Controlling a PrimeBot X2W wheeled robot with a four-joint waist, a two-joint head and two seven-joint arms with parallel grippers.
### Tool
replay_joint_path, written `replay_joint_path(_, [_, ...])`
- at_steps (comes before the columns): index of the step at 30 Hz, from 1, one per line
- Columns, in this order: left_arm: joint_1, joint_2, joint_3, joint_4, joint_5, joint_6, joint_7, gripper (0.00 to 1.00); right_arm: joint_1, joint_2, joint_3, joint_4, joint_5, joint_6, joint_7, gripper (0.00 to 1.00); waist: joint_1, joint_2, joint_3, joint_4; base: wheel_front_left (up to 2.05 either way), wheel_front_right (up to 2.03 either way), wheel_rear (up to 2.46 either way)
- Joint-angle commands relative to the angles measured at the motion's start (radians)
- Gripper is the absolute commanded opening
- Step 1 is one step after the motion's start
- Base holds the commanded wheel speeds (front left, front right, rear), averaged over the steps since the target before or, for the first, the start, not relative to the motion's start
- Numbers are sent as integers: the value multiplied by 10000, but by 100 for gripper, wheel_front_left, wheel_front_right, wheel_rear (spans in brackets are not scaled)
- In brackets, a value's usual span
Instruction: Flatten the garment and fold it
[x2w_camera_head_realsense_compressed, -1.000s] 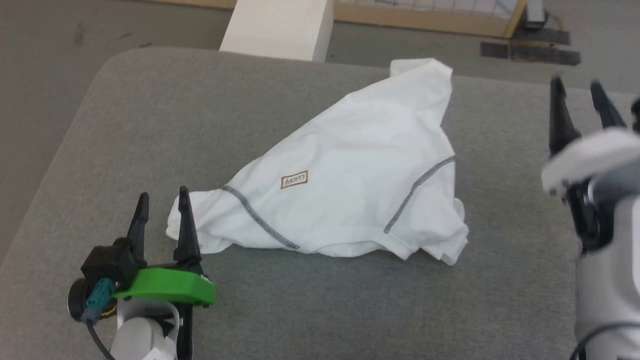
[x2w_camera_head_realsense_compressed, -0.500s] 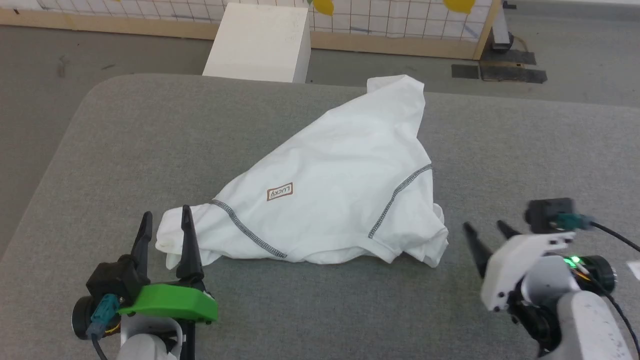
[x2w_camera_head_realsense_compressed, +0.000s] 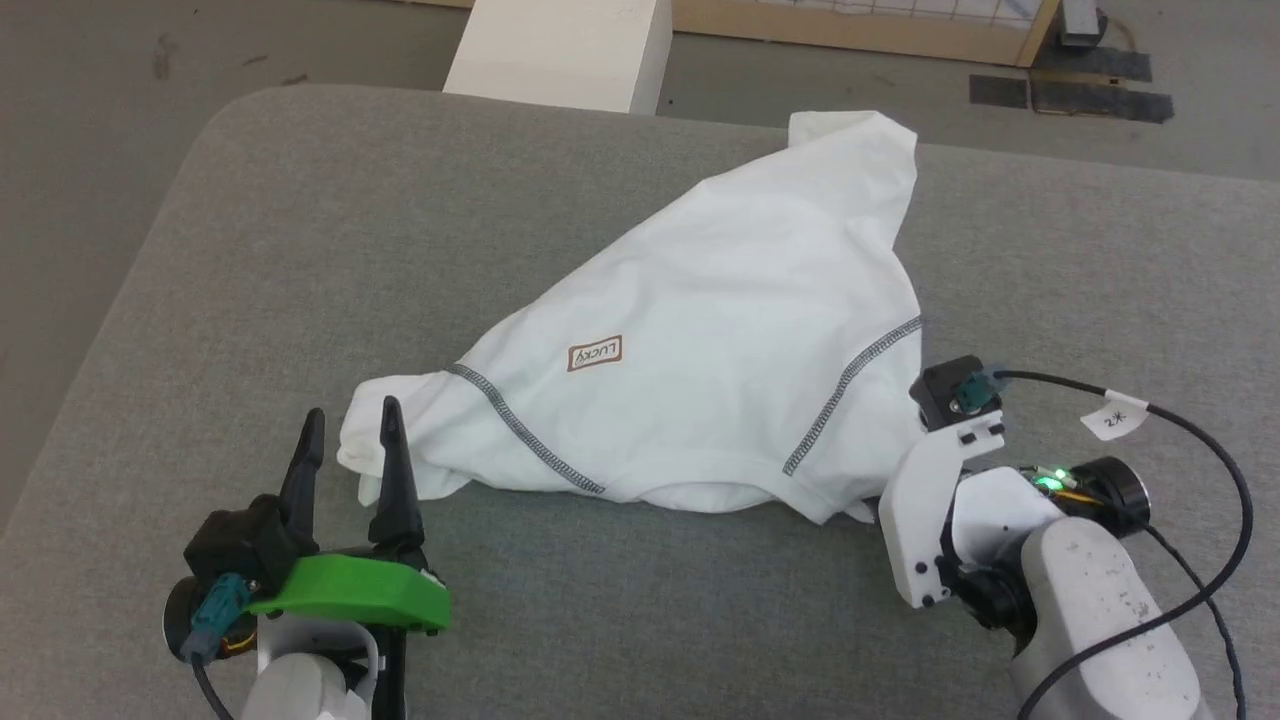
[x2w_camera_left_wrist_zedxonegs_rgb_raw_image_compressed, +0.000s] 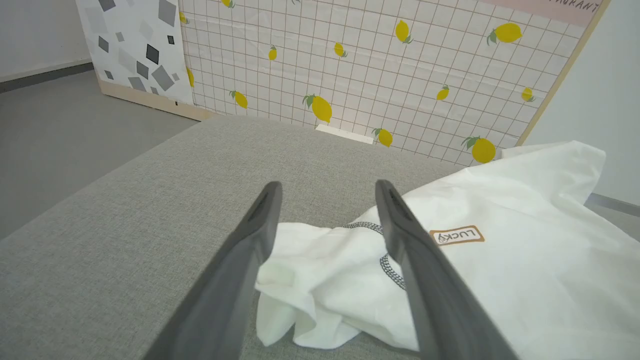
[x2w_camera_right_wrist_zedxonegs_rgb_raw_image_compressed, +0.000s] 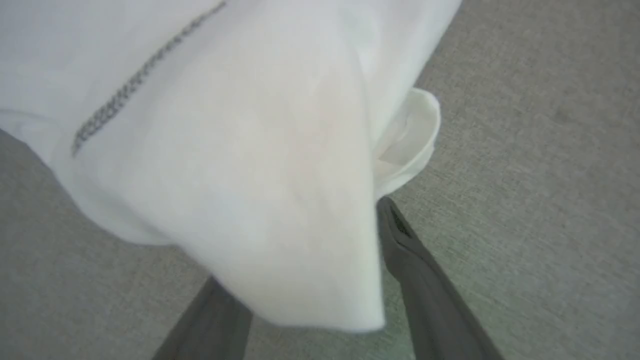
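Note:
The garment (x2w_camera_head_realsense_compressed: 720, 330), a white T-shirt with grey stitched seams and a brown LUCKY patch (x2w_camera_head_realsense_compressed: 595, 353), lies bunched in a rough triangle on the grey table (x2w_camera_head_realsense_compressed: 300, 250). My left gripper (x2w_camera_head_realsense_compressed: 350, 420) stands open at the shirt's near-left end. In the left wrist view, the crumpled sleeve of the garment (x2w_camera_left_wrist_zedxonegs_rgb_raw_image_compressed: 525, 280) lies between its fingers (x2w_camera_left_wrist_zedxonegs_rgb_raw_image_compressed: 400, 235). My right gripper (x2w_camera_right_wrist_zedxonegs_rgb_raw_image_compressed: 300, 250) is open at the near-right corner of the garment (x2w_camera_right_wrist_zedxonegs_rgb_raw_image_compressed: 225, 125). A flap of cloth lies between its fingers and covers the left one. Its white wrist plate (x2w_camera_head_realsense_compressed: 922, 520) hides the fingers in the head view.
A white rigid box (x2w_camera_head_realsense_compressed: 560, 45) stands on the floor behind the table's far edge. A wood-framed grid panel (x2w_camera_head_realsense_compressed: 850, 20) with lemon prints (x2w_camera_left_wrist_zedxonegs_rgb_raw_image_compressed: 375, 65) stands beyond. A tagged black cable (x2w_camera_head_realsense_compressed: 1115, 415) loops over the right wrist. Bare table lies left and right of the shirt.
The right gripper came down from high at the right edge to the shirt's near-right corner, and cloth now lies between its fingers. The left gripper held its place. The head camera shifted.

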Motion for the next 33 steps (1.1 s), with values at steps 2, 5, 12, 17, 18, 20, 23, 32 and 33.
replay_joint_path(2, [-139,-24,39,8,3,63,-47,100,-108,-4,37,178,59,-15,-104,0,0,0,46,58,0,0,0])
replay_joint_path(5, [-107,-24,87,29,12,91,-47,100,16,-383,91,30,251,-15,-174,0,0,0,-113,-5,0,0,0])
replay_joint_path(12, [10,-24,126,-9,125,55,-47,100,304,-2097,-1335,-1419,736,-15,278,0,0,0,-284,-335,0,0,0])
replay_joint_path(17, [-63,-24,72,-35,127,34,-47,100,174,-3249,-2663,-1945,662,-15,909,0,0,0,-176,-496,0,0,0])
replay_joint_path(18, [-88,-24,51,-31,133,18,-47,100,118,-3498,-2886,-1909,567,-15,1005,0,0,0,-136,-495,0,0,0])
replay_joint_path(20, [-137,-24,23,-27,134,-6,-47,100,-16,-3801,-3242,-1789,422,-15,1054,0,0,0,-52,-476,0,0,0])
replay_joint_path(23, [-243,-24,2,-34,151,-51,-47,100,-344,-4195,-3806,-1464,81,-15,879,0,0,0,162,-386,0,0,0])
replay_joint_path(32, [-388,-24,123,29,199,-117,-47,100,-1072,-3816,-5308,-568,-1076,-15,-259,100,0,0,467,-90,0,0,0])
replay_joint_path(33, [-376,-24,142,35,196,-118,-47,100,-1086,-3725,-5336,-541,-1133,-15,-366,100,0,0,464,-94,0,0,0])
